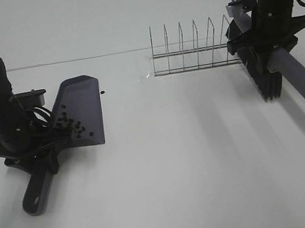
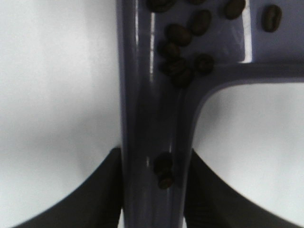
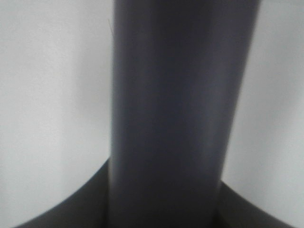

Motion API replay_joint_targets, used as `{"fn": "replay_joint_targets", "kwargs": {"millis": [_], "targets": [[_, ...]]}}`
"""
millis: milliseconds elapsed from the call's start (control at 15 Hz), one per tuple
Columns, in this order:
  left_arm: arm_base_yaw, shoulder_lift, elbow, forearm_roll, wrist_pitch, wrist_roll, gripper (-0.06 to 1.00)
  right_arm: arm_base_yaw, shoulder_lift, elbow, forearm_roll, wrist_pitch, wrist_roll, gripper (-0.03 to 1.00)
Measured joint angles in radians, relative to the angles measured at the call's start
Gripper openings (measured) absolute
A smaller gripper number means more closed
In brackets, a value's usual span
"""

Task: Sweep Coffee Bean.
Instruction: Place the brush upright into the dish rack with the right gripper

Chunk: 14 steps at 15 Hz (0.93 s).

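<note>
Plain white tabletop (image 1: 194, 165). Left claw (image 2: 154, 190) clamps the dustpan (image 1: 83, 93), coffee beans (image 1: 69, 123) inside it; right claw (image 3: 164, 199) grips the brush (image 1: 265, 77).

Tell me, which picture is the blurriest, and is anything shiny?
Right wrist view: the brush handle is a soft blur, likely too close to focus. Left wrist view: white glare streaks on the dustpan, coffee beans fairly clear. Exterior high view: sharpest.
</note>
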<state>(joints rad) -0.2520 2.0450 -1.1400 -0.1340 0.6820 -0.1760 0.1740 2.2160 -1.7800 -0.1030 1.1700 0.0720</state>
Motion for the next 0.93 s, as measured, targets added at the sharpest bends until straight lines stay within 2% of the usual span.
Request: {"fn": "replay_joint_targets", "kwargs": {"millis": [133, 933], "targets": [[0.0, 0.0, 0.0, 0.0, 0.0, 0.0, 0.35, 0.007, 0.0, -0.001, -0.03, -0.003, 0.045, 0.34], [0.0, 0.0, 0.0, 0.0, -0.001, 0.0, 0.35, -0.003, 0.051, -0.015, -0.02, 0.057, 0.009, 0.34]]}}
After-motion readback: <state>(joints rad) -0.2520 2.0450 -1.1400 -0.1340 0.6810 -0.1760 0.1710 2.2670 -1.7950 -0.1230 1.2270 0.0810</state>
